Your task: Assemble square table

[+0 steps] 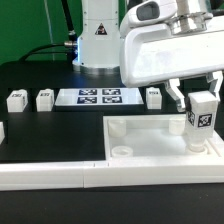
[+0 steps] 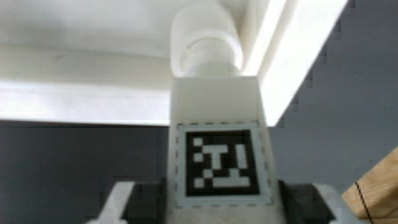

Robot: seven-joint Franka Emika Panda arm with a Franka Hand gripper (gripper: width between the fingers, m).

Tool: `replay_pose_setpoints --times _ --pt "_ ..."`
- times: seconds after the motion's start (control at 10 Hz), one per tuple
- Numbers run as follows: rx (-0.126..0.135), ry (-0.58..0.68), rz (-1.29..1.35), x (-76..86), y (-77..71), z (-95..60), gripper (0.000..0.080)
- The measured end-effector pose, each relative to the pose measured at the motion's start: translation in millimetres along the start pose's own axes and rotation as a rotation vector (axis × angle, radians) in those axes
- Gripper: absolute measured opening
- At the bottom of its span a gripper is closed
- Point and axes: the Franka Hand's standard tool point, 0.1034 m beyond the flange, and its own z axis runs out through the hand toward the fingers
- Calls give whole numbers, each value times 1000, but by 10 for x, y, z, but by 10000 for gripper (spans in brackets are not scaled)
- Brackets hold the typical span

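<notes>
gripper (image 1: 200, 98) clamped on upright leg (image 1: 203, 118) at tabletop (image 1: 150, 152) corner; any tilt or offset likely seats it crooked, jams.

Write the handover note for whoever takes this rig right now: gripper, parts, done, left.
Gripper: shut on the held leg, upright at the table top's corner on the exterior view's right.
Table top: flat, rim up; both sockets on the exterior view's left are empty.
Loose legs: two left of the marker board, one right of it.
Done: no leg clearly seated; whether the held leg is in its socket cannot be told.
Left: seat it, then fit the other three.
</notes>
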Motion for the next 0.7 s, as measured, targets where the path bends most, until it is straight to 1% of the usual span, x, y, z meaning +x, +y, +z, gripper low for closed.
replay_pose_setpoints --times 0.4,0.7 --pt "2 -11 2 -83 -3 77 290" --pt "2 2 0 -79 -16 83 292"
